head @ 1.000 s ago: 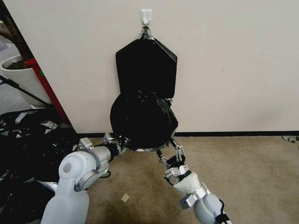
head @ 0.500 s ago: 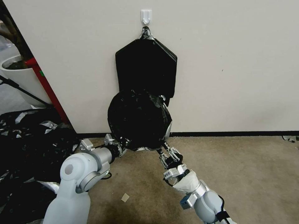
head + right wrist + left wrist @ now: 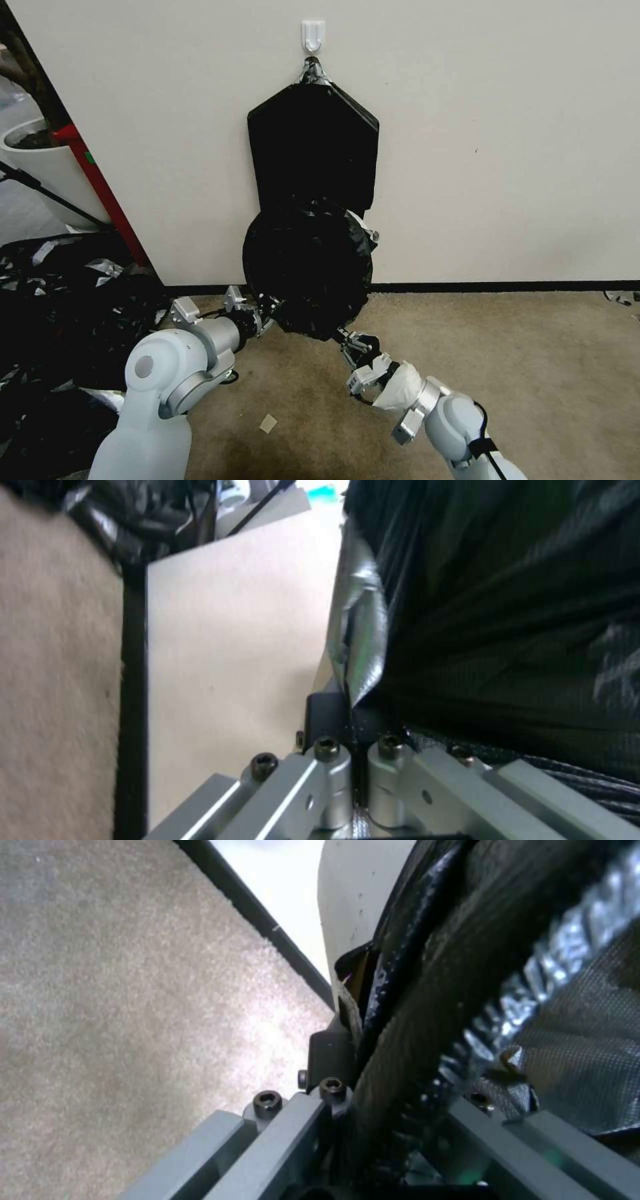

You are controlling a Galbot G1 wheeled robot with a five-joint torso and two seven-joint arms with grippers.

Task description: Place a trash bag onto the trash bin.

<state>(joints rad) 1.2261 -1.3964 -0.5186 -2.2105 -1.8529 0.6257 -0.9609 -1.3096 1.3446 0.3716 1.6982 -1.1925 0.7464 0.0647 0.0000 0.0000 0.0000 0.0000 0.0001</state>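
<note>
Trash bag (image 3: 307, 267): thin black plastic film, glossy, wrinkled, silvery highlights along folds. Trash bin (image 3: 353, 895): cream-white plastic, smooth wall. Left claw (image 3: 267, 315) and right claw (image 3: 347, 335): brushed grey metal bars, dark hex screws, matt black fingertips. Floor (image 3: 533, 373): beige carpet, short rough pile. Wall (image 3: 507, 133): matt off-white paint. Hook (image 3: 313, 33): glossy white plastic.

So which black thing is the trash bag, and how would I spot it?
Start at the white hook on the wall; a flat black stack hangs from it. Just under that stack, near the floor, is the trash bag, a round, crinkly, shiny black bundle held by the left tool and the right tool. The heap of black plastic lies on the floor, flecked with silver.
</note>
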